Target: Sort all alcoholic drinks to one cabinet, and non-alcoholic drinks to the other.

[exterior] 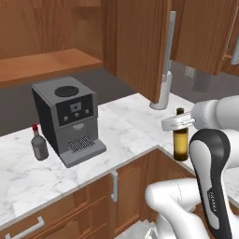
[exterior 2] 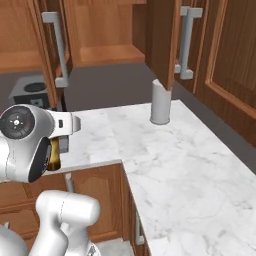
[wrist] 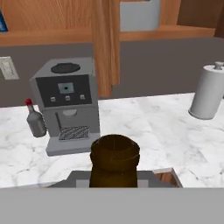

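Right under the camera sits the dark top of the beer bottle (wrist: 114,159), upright in the air in front of the tabletop with its long axis vertical and neck up — and the hand (exterior: 179,122) is nearly shut, clamped on that neck just below the cap. It's glass, so stiff, smooth and breakable, probably bottom-heavy; a neck grip should work if it's kept plumb. Further out — the coffee machine (exterior: 70,119), the squat grey bottle (exterior: 39,143) beside it, and the paper towel roll (exterior 2: 161,102) under the cabinets.
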{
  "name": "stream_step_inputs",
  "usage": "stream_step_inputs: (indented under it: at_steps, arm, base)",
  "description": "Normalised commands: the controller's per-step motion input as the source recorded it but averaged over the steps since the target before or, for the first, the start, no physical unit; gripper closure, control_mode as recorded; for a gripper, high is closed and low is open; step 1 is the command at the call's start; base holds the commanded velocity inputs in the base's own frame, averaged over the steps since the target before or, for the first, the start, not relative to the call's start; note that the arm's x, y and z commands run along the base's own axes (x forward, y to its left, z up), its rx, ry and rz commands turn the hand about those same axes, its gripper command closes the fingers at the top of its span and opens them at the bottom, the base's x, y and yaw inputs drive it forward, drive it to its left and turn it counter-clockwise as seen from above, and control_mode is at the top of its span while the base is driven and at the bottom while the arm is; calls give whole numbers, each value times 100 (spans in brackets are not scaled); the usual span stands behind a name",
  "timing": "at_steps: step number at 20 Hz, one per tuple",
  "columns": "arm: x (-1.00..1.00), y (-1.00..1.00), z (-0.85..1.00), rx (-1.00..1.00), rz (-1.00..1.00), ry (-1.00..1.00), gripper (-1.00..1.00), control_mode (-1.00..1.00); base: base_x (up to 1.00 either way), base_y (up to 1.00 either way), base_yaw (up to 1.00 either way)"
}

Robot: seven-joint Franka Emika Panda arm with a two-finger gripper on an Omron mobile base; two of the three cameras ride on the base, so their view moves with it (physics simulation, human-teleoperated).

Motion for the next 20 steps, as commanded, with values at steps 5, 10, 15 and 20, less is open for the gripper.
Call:
stream_step_inputs:
  at_steps: [5,10,15,20]
  arm:
    - [0,0,0,0,0,0,100,100]
    - [0,0,0,0,0,0,100,100]
    - [0,0,0,0,0,0,100,100]
    - [0,0,0,0,0,0,100,100]
  base:
    - [8,-34,31]
    - [6,-30,36]
    - [12,-32,37]
    - [15,-37,25]
